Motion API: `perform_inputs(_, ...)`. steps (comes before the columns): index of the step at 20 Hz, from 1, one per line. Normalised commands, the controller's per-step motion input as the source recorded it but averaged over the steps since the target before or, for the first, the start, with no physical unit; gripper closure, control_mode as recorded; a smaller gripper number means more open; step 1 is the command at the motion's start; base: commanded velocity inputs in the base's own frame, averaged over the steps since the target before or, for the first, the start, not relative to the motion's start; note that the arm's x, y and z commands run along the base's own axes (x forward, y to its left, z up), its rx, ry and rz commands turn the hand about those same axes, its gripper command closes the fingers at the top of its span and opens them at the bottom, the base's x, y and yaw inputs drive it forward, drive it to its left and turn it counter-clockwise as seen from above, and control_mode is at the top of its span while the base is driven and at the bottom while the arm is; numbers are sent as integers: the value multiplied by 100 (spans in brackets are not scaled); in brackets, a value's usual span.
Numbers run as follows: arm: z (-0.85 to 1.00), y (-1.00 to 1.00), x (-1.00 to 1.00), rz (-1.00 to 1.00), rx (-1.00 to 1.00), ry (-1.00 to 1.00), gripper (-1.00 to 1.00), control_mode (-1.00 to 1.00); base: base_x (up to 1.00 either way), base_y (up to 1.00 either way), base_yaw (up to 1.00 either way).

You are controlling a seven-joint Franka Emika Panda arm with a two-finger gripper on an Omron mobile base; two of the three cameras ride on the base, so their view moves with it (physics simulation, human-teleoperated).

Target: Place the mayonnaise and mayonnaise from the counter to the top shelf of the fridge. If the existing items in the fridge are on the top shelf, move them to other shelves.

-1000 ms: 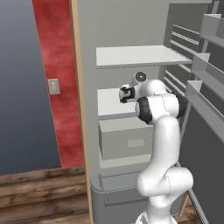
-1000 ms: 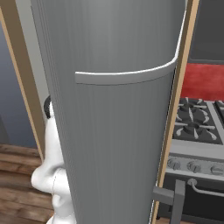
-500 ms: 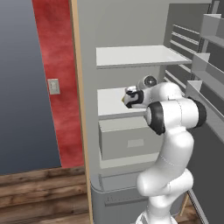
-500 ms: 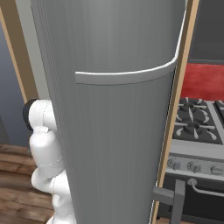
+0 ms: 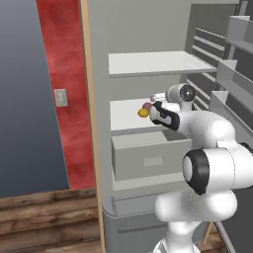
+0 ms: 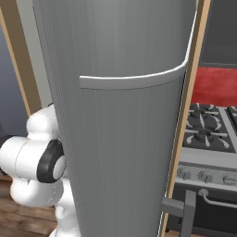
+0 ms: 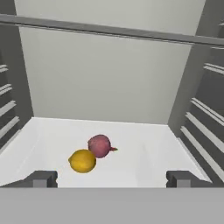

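The fridge [image 5: 148, 29] stands open. Its top shelf [image 5: 153, 64] is bare, and its front edge [image 7: 109, 28] runs across the top of the hand view. On the shelf below [image 7: 144, 148] lie the existing items, touching each other: a dark red fruit [image 7: 99, 145] [image 5: 147, 105] and an orange-yellow fruit [image 7: 82, 160] [image 5: 143, 113]. My gripper [image 7: 111, 178] [image 5: 152, 112] is open at this lower shelf's front, just short of the fruits, with nothing between its fingers. The mayonnaise and the counter are out of view.
A box drawer [image 5: 148, 158] sits under the fruit shelf. Door racks [image 5: 232, 74] stand close on the right of my arm. The curved fridge door [image 6: 125, 139] blocks most of the right base view, with a stove [image 6: 208, 134] beyond it.
The arm's elbow has swung forward and left, out from behind the door in the right base view. The hand has drawn back toward the lower shelf's front, and the fruits now show beside it.
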Motion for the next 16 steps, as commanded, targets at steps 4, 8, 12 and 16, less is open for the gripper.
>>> perform_inputs(4, 85, 0, -100, 0, 3, 0, -100, -100, 0, 0, 0)
perform_inputs(8, 59, 0, -100, 0, 2, 0, -100, -100, 0, 0, 0)
perform_inputs(12, 40, 0, -100, 0, 1, 3, -100, -100, 0, 0, 0)
perform_inputs(16, 31, 0, -100, 0, 0, 13, -100, -100, 0, 0, 0)
